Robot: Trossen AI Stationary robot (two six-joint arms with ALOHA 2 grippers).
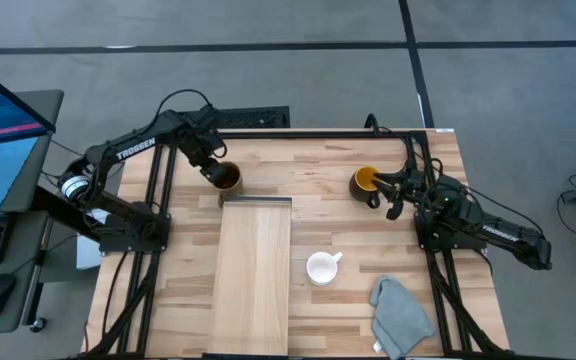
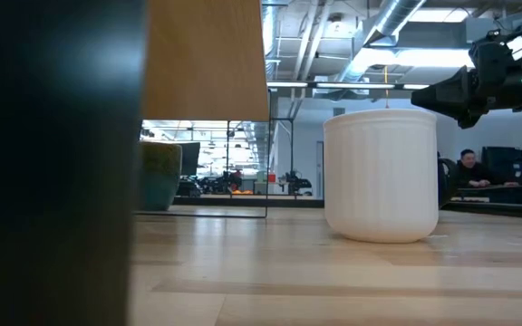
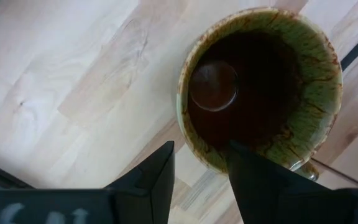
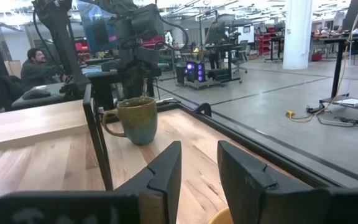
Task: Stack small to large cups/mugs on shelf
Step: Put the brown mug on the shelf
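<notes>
The large brown-olive mug (image 1: 226, 178) stands on the table at the far end of the shelf (image 1: 253, 270), a pale board on a dark frame. My left gripper (image 1: 212, 166) is open above this mug (image 3: 260, 87), one finger outside its wall and one over its inside. The dark mug with the yellow inside (image 1: 365, 182) stands at the far right. My right gripper (image 1: 394, 194) hovers beside it, open and empty; in the right wrist view (image 4: 197, 149) only a yellow edge (image 4: 224, 218) of that mug shows. The small white mug (image 1: 321, 267) stands right of the shelf. My left gripper comes at the brown mug from above, pointing down. Its fingers (image 3: 163, 171) stand on either side of the rim (image 3: 194, 146), to one side of the handle. I cannot tell whether they touch it. The mug stands upright on the table.
A crumpled grey cloth (image 1: 400, 315) lies at the near right corner. The shelf's dark frame posts (image 4: 98, 137) stand between the two arms. In the low view the white mug (image 2: 381, 177) and the brown mug (image 2: 157, 175) stand under the level of the shelf board (image 2: 205, 59).
</notes>
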